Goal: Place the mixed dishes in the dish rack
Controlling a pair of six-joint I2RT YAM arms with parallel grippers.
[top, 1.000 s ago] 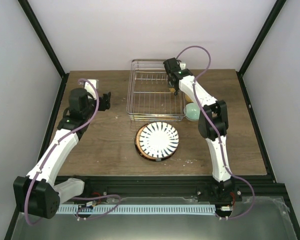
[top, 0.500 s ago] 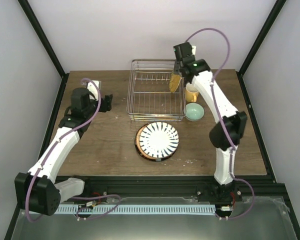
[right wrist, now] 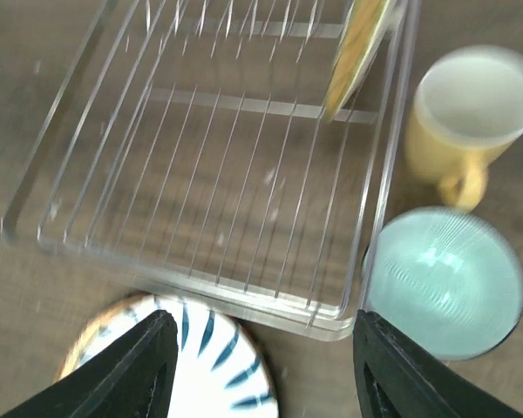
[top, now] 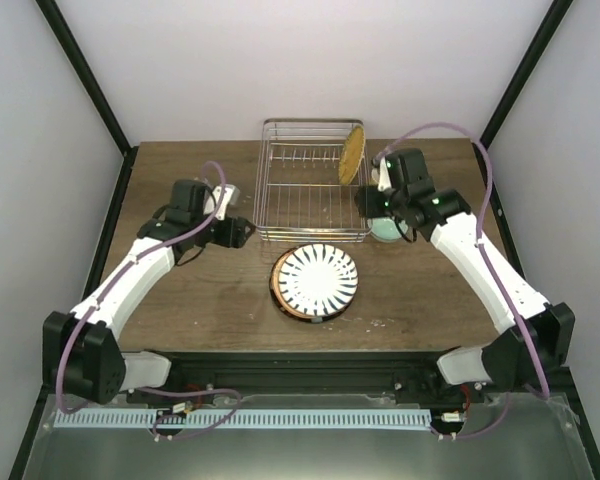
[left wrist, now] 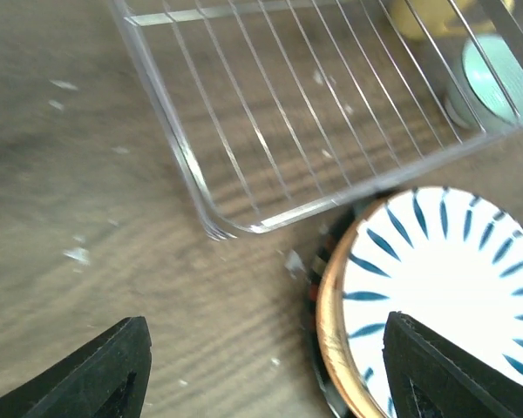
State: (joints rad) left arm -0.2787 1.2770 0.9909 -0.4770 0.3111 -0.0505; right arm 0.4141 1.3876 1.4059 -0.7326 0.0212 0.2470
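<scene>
Top external: L hand (top: pixel 242 232), R hand (top: pixel 368 202) splayed wide, flanking rack (top: pixel 263 180) front

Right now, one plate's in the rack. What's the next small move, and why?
Probably ease the open left fingers toward the rim of the white, dark-striped round plate: it tops the stack before the silver wire rack, unracked, its edge just ahead of them.

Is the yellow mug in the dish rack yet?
No, the yellow mug stands outside the dish rack, just past its side wall, beside the mint bowl.
</scene>
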